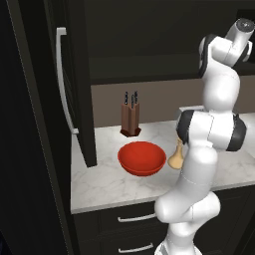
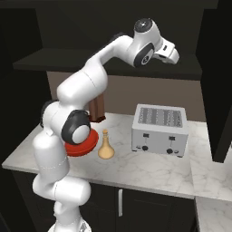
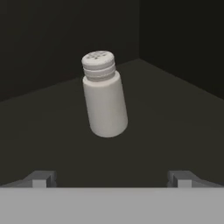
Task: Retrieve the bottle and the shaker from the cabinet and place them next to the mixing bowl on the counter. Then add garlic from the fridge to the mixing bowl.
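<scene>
On the marble surface (image 2: 149, 170), the red mixing bowl (image 1: 142, 158) sits near the front edge, with the tan bottle (image 2: 105, 147) upright just beside it. A knife block (image 1: 130, 118) stands behind the bowl against the wall, and a silver toaster (image 2: 159, 130) sits further along, apart from the bottle. The black fridge (image 1: 74, 99) borders the surface at one end. Inside the dark cabinet (image 3: 175, 52), the white shaker (image 3: 103, 95) stands on the shelf, with nothing between it and the pincer (image 3: 111, 179). The arm is raised, its hand level with the cabinet recess. The pincer's fingers are spread wide, holding nothing.
</scene>
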